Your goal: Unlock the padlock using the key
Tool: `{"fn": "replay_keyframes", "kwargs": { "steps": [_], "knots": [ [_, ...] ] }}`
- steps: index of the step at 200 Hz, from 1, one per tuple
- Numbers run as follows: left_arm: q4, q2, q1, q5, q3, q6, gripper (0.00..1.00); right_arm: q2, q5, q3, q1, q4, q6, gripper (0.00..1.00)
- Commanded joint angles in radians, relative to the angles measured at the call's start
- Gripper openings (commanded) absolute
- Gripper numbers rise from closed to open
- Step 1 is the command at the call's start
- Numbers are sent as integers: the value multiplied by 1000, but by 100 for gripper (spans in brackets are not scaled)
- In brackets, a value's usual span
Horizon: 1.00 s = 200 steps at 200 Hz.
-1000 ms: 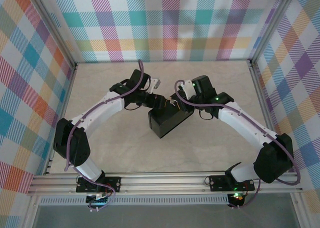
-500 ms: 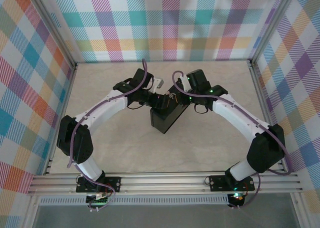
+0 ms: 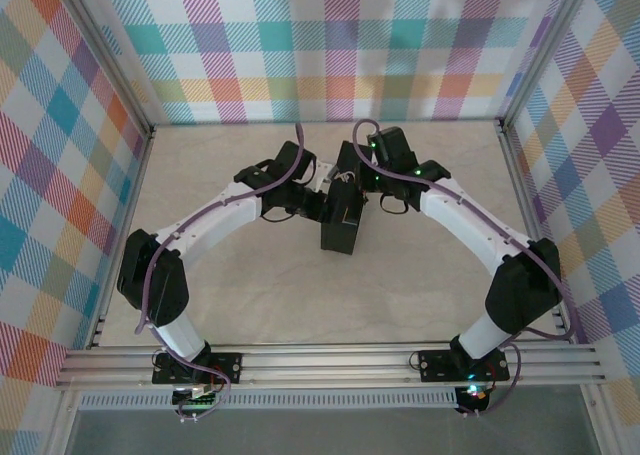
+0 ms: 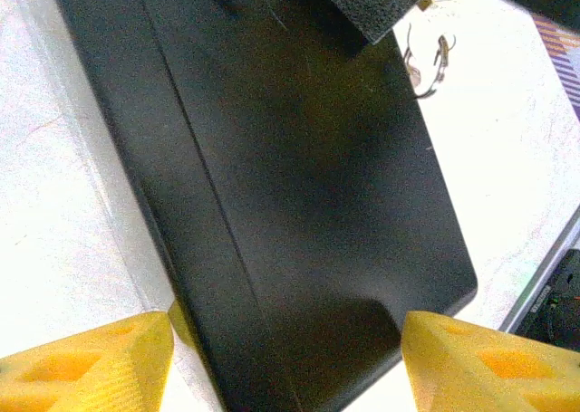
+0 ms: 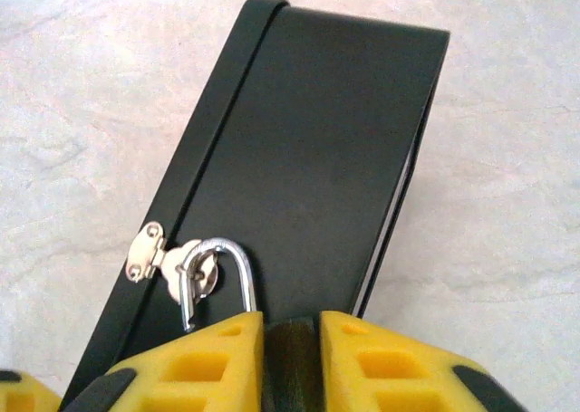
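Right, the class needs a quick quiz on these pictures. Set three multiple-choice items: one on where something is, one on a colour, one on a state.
1. The thin silvery metal padlock hangs:
A. from the small metal hasp on the edge of the flat black box
B. loose on the table, away from everything
C. from an arm's cable

2. The right gripper has fingers coloured:
A. red
B. yellow
C. white

3. Those fingers stand:
A. wide apart
B. around a cup
C. closed, close together

Answers:
1. A, since the shackle threads the hasp in the right wrist view.
2. B, since both wedge-shaped fingers are plainly yellow.
3. C, since only a narrow dark slit parts them.
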Motion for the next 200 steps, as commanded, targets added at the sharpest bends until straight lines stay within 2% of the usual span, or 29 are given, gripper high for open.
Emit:
{"fn": "replay_keyframes", "kwargs": {
  "steps": [1,17,32,47,76,127,200],
  "knots": [
    [13,13,-10,39,-17,-16,67,47,6,38,-4,29,92,0],
    [14,12,-10,36,-27,-17,67,73,-10,50,-4,41,107,2],
    [11,0,-9,25,-39,-16,67,89,-19,67,-3,25,106,16],
    [2,-14,-9,11,-45,-8,67,79,-31,58,-4,34,84,25],
    [-19,-25,-4,-1,-37,6,67,43,-38,65,-3,-4,22,35],
    [-19,-32,7,-4,-31,4,67,3,-75,120,-3,-146,-127,45],
    [-24,-31,13,-1,-26,0,67,65,-107,139,2,-224,-208,51]
  ]
}}
